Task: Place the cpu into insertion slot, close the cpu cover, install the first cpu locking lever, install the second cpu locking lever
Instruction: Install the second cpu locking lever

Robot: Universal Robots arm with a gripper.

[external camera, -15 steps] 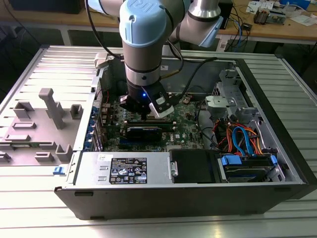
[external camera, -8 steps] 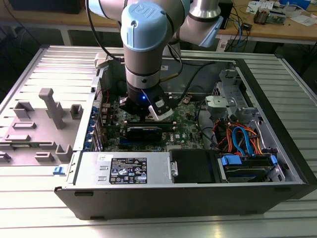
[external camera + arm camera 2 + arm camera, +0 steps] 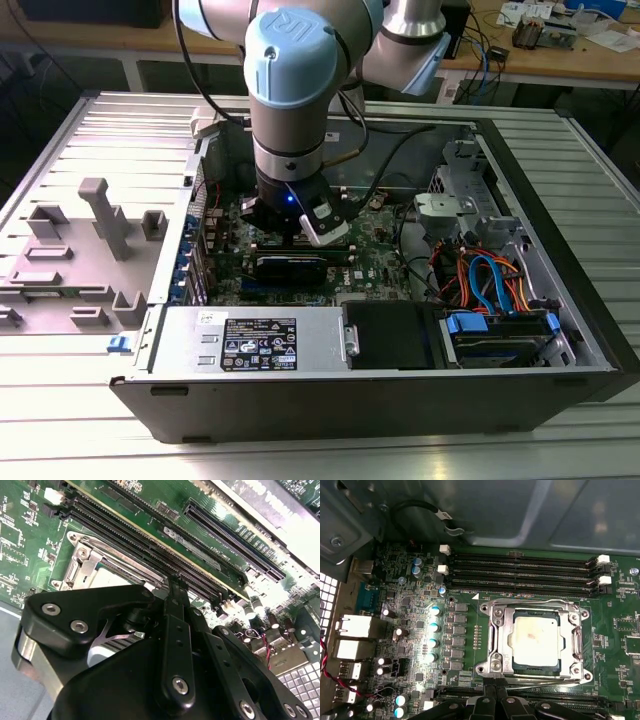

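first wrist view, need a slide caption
The cpu sits in the insertion slot with the cpu cover closed, below four memory slots.

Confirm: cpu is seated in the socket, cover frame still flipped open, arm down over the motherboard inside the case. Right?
Not quite: the cpu cover is down, not flipped open. In the first wrist view the frame lies flat around the cpu, whose metal top shows through its window. The rest holds: the chip sits in the insertion slot, and the exterior view shows the arm over the motherboard.

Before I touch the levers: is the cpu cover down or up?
Down: the cpu cover lies flat, framing the cpu seated in the insertion slot.
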